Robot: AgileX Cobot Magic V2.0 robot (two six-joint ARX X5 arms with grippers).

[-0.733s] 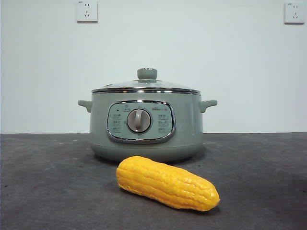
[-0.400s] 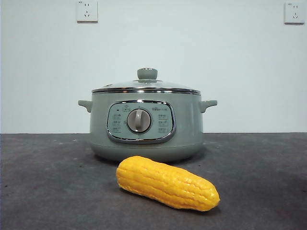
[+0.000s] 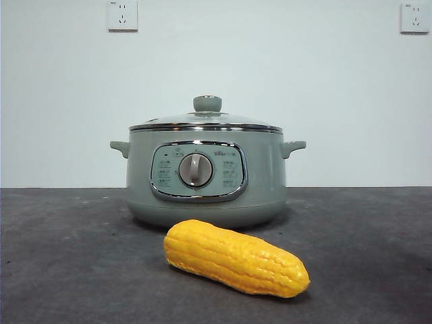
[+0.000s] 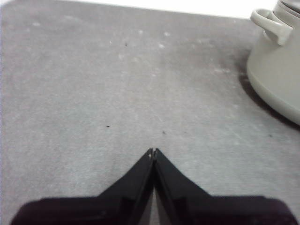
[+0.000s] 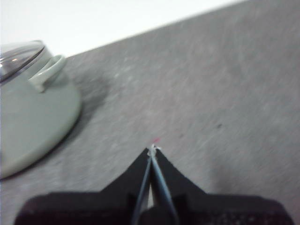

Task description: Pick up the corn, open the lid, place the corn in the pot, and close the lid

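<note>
A yellow-orange corn (image 3: 235, 258) lies on the dark table in front of the sage-green pot (image 3: 206, 175). The glass lid (image 3: 206, 121) with its green knob rests closed on the pot. My left gripper (image 4: 153, 151) hovers shut over bare table, with the pot (image 4: 276, 70) and one of its side handles off to one side. My right gripper (image 5: 153, 149) is also shut over bare table, apart from the pot (image 5: 33, 108) and the lid's edge (image 5: 18, 54). Neither wrist view shows the corn. No gripper appears in the front view.
A grey mat (image 3: 67, 256) covers the table. A white wall with two sockets (image 3: 122, 15) stands behind the pot.
</note>
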